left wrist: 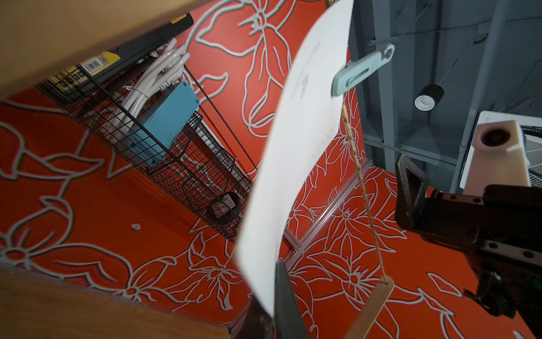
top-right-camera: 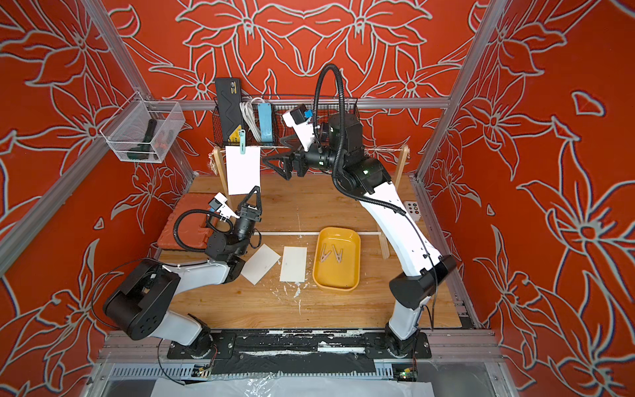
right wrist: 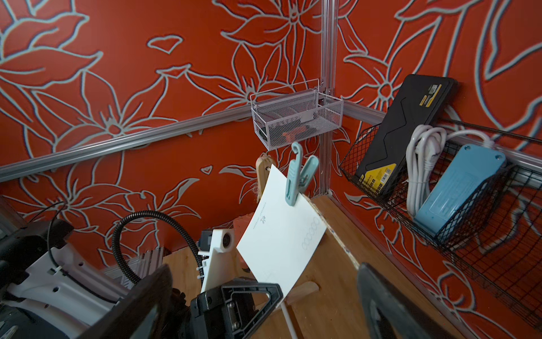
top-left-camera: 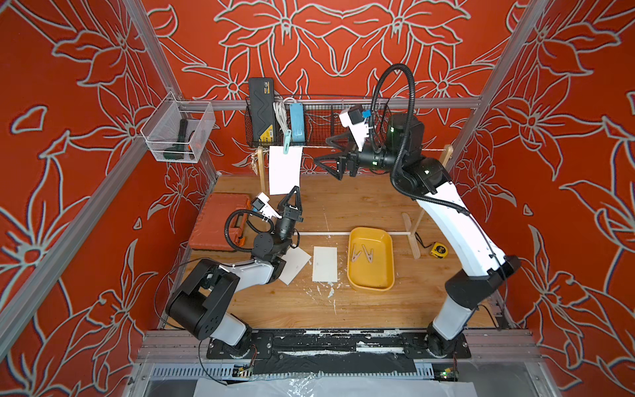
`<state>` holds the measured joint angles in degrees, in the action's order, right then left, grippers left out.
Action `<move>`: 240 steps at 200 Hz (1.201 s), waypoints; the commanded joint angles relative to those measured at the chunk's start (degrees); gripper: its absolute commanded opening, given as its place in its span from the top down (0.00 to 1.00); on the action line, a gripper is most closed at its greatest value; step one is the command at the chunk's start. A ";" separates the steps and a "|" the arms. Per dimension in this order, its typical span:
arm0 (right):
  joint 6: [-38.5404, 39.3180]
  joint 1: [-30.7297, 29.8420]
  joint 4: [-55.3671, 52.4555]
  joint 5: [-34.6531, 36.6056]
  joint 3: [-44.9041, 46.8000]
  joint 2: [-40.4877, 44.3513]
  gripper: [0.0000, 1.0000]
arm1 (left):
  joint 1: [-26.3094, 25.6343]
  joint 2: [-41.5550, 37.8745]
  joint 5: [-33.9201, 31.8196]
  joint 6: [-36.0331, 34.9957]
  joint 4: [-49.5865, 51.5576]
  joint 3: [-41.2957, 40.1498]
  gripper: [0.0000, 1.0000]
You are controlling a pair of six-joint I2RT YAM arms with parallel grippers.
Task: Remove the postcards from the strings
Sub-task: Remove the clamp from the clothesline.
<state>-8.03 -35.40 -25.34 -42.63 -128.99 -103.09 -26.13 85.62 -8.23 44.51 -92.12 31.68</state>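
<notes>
Since the left pincer (top-left-camera: 294, 191) is pinched shut on the lower corner of the one hanging postcard (top-left-camera: 284, 170), whose long axis drops from the string (left wrist: 356, 164), the coming move likely turns on the teal clothespin (top-left-camera: 286, 144) at its top edge. The clothespin sits just left of the wide-spread right pincer (top-left-camera: 320, 150), at string height. Two other postcards (top-left-camera: 324, 259) lie flat on the counter (top-left-camera: 343, 309).

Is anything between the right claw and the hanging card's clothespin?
Nothing visible: open air separates the right claw from the clothespin. The left claw grips the card by its lower corner, below that path.
</notes>
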 commanded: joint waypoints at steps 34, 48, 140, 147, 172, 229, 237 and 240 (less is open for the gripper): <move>-1.35 -0.42 -2.36 -6.05 -18.76 -13.02 0.02 | 0.73 -0.88 1.63 2.55 -9.40 -1.54 1.00; -2.84 -0.46 -2.25 -7.50 -23.46 -16.79 0.03 | 0.81 -1.31 1.51 2.73 -9.32 -2.03 1.00; -13.61 -1.50 10.36 -12.58 -29.30 -26.00 0.09 | 1.85 -3.50 4.38 1.71 -5.97 -2.19 1.00; -13.91 -1.67 10.86 -12.49 -29.39 -26.32 0.10 | 2.02 -3.47 4.93 2.02 -5.76 -2.23 1.00; -16.07 -1.95 13.35 -12.53 -29.63 -27.56 0.12 | 2.53 -3.24 6.30 2.84 -5.35 -2.45 1.00; -19.24 -2.65 16.48 -11.52 -31.35 -29.88 0.13 | 3.45 -3.69 8.20 3.10 -5.37 -3.14 1.00; -19.06 -2.83 16.15 -11.29 -31.49 -30.08 0.13 | 3.46 -3.87 8.38 2.87 -5.06 -3.26 1.00; -19.06 -2.83 16.10 -11.11 -31.50 -30.14 0.13 | 3.45 -3.94 8.40 2.86 -4.94 -3.29 1.00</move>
<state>-25.34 -37.32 -11.60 -53.67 -158.69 -131.66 -23.11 83.33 -1.69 47.35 -92.23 28.45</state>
